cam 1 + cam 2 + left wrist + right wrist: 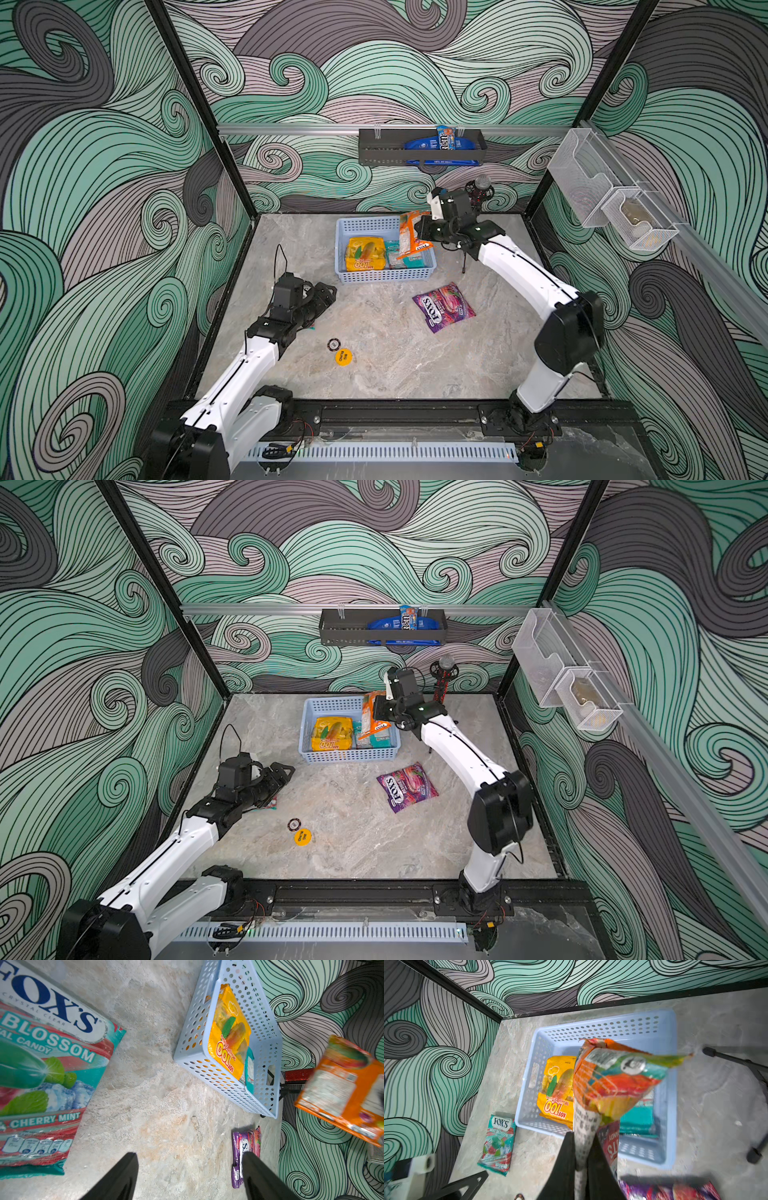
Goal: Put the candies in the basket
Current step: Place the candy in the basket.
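Now the orange bag (pixel 412 235) hangs above the right half of the basket (pixel 361 227), clenched at its right edge by the right fingers (pixel 568 1159). Its long axis runs up and down in both top views, over the teal bag (pixel 409 262) beside the yellow bag (pixel 363 254). Probably only letting go is needed. The purple bag (pixel 444 307) lies on the table (pixel 395 374), lower right of the basket and nearer the right arm. The left fingers (pixel 120 1178) stand apart, empty, near the mint bag (pixel 41 1064).

Yellow bag (pixel 228 1030) inside blue basket (pixel 195 1028)
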Robot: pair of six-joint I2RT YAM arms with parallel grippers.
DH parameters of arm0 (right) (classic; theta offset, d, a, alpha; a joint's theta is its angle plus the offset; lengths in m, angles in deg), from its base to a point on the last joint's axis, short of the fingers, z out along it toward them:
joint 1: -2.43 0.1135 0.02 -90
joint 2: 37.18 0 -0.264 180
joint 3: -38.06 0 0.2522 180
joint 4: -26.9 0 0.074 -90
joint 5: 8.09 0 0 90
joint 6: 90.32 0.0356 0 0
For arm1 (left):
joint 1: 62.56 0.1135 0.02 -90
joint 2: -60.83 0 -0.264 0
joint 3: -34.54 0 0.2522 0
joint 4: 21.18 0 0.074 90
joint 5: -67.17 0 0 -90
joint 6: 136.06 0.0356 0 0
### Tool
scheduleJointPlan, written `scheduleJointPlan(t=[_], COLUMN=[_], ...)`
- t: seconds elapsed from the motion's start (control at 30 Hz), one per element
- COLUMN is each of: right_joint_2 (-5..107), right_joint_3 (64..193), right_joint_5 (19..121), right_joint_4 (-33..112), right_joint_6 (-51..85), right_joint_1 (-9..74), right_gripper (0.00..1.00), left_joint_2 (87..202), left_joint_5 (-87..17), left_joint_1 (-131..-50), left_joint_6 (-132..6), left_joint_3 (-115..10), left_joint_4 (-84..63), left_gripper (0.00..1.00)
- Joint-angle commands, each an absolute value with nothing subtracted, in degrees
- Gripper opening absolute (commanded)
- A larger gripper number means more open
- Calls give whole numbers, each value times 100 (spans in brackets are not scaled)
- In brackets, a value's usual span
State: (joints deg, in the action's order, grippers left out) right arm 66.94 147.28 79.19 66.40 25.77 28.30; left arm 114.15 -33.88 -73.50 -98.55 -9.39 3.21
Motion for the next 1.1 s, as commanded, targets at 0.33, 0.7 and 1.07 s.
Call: scheduleJointPlan(t=[0.33,0.7,1.07], right_joint_2=[8124,7530,4202], right_joint_3=[16242,15673,10988], right_joint_5=[7534,9127,8853], right_joint_4=[7034,7912,6674], right_joint_6=[2105,2167,3975], right_joint_1=[2899,2303,2366], right_gripper=[7,100,100], left_joint_2=[11268,11225,11466], left_joint_5=[-3443,-3695,-5602], left_joint_1=[-7258,-7249,-7337], left_joint_6=[-9730,-9730,-9747], left_joint_3=[-936,-764,-120], left_joint_4=[453,121,-1811], left_gripper=[81,81,78])
